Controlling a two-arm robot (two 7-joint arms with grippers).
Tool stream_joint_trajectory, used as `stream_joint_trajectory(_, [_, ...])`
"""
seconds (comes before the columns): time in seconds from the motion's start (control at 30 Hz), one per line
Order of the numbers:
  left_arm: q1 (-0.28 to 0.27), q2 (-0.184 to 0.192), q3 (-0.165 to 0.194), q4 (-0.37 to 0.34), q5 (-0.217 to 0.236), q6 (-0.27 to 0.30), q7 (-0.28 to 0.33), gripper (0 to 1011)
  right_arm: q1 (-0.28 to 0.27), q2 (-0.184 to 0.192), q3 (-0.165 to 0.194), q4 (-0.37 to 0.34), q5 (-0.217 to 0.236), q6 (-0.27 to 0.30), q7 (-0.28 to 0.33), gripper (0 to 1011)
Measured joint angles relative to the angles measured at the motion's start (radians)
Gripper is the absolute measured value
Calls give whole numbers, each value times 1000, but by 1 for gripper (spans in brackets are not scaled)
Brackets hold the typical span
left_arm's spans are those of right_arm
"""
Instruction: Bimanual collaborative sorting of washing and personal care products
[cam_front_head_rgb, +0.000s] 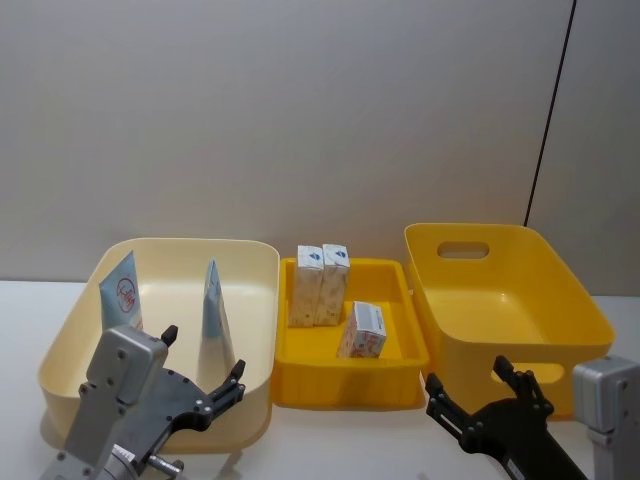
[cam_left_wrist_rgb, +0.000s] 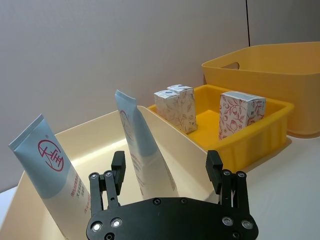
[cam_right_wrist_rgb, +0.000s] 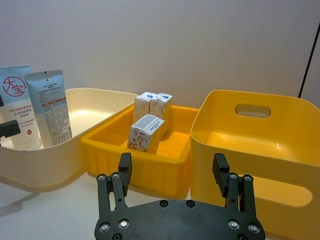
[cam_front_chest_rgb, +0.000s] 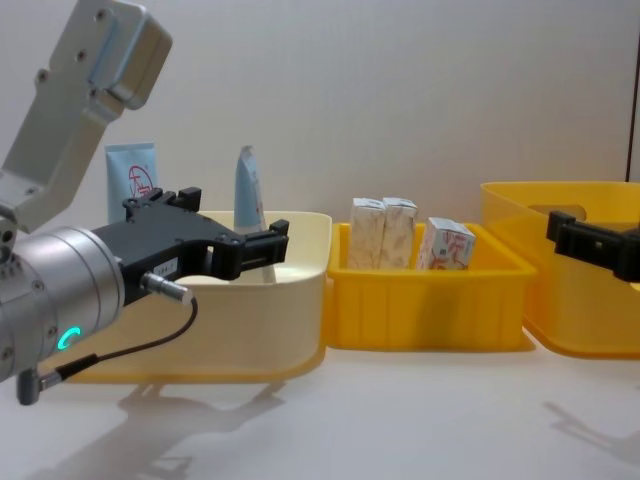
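Observation:
Two pale blue-and-white tubes (cam_front_head_rgb: 123, 290) (cam_front_head_rgb: 213, 305) with a red round logo stand upright in the cream bin (cam_front_head_rgb: 250, 252) at left. In the small yellow tray (cam_front_head_rgb: 345, 388) at the middle are three printed cartons: two (cam_front_head_rgb: 309, 283) (cam_front_head_rgb: 333, 280) side by side at the back, one (cam_front_head_rgb: 362, 330) nearer and turned at an angle. My left gripper (cam_front_head_rgb: 203, 352) (cam_left_wrist_rgb: 166, 160) hovers open over the cream bin's near side, just short of the nearer tube (cam_left_wrist_rgb: 140, 145), holding nothing. My right gripper (cam_front_head_rgb: 466, 374) (cam_right_wrist_rgb: 172, 161) is open and empty before the tray and the big yellow bin.
The large yellow bin (cam_front_head_rgb: 560, 300) with handle cut-outs stands at right, with nothing inside. All three containers sit close together in a row on the white table (cam_front_head_rgb: 340, 440). Bare tabletop lies in front of them, and a plain wall stands behind.

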Motion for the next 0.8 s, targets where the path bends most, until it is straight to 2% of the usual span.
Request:
stream_joint_trajectory(0.4, [0,0,0,0,0,0,0,1003,10,-4,-3,-2,0,15,0,1001])
stream_joint_trajectory(0.63, [0,0,0,0,0,0,0,1003,59,-33,-18,-17,0,84,-10,1001])
stream_joint_trajectory(0.8, [0,0,0,0,0,0,0,1003,110,-74,-36,-20,-6,159,-42,1001])
